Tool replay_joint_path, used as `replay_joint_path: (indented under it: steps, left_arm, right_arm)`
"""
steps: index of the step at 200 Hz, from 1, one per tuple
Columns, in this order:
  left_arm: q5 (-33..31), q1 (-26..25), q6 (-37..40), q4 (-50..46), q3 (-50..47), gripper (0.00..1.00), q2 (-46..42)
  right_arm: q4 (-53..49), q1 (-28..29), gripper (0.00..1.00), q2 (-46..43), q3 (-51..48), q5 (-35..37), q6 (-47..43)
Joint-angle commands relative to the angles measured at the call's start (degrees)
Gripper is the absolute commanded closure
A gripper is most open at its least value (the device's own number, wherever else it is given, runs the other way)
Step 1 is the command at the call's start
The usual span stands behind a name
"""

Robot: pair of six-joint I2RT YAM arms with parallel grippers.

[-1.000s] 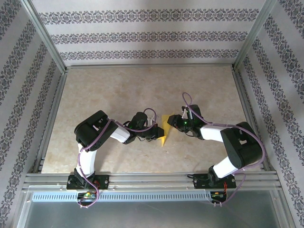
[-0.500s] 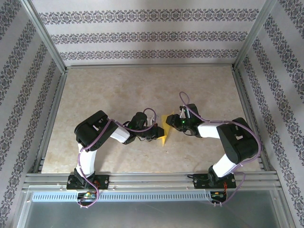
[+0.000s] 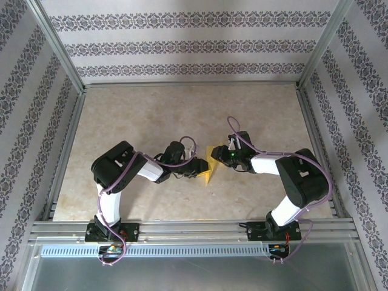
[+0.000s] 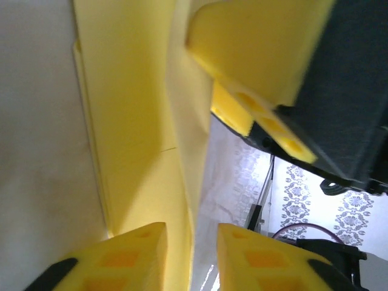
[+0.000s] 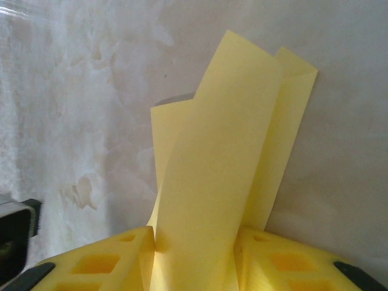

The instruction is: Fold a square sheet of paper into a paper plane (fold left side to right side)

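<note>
The square sheet of paper (image 3: pixel 209 167) is bright yellow, folded over on itself and standing up off the table between the two arms. In the right wrist view the folded paper (image 5: pixel 224 163) rises from between the yellow fingers of my right gripper (image 5: pixel 194 257), which is part open around it. My left gripper (image 4: pixel 191 257) is open: the paper (image 4: pixel 136 121) runs along the inner side of its left finger and a gap shows to the other finger. Both the left gripper (image 3: pixel 199 168) and the right gripper (image 3: pixel 219 156) meet at the paper.
The beige marbled table (image 3: pixel 151 115) is bounded by aluminium rails (image 3: pixel 194 227) at the near edge and patterned walls (image 3: pixel 182 48) on three sides. The right gripper's fingers (image 4: pixel 260 54) hang close over the left gripper's view.
My left gripper has opened and let go of the paper. The left arm shifted slightly left, and the right arm edged in toward the paper.
</note>
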Motion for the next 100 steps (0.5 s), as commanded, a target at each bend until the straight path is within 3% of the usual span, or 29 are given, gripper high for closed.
replay_joint_path:
  steps: [1, 64, 100]
  left_arm:
    - [0.46, 1.67, 2.42, -2.92, 0.01, 0.67, -2.80]
    - [0.14, 3.06, 6.24, -11.22, 5.10, 0.62, -0.61]
    - [-0.01, 3.06, 6.99, -12.82, 6.58, 0.65, 1.02]
  right_arm:
    - [-1.33, 1.10, 0.59, 2.86, 0.29, 2.17, -1.37]
    - [-1.59, 1.20, 0.59, 2.29, 0.28, 2.33, -1.36]
    - [-1.68, 1.20, 0.59, 2.24, 0.28, 2.44, -1.40]
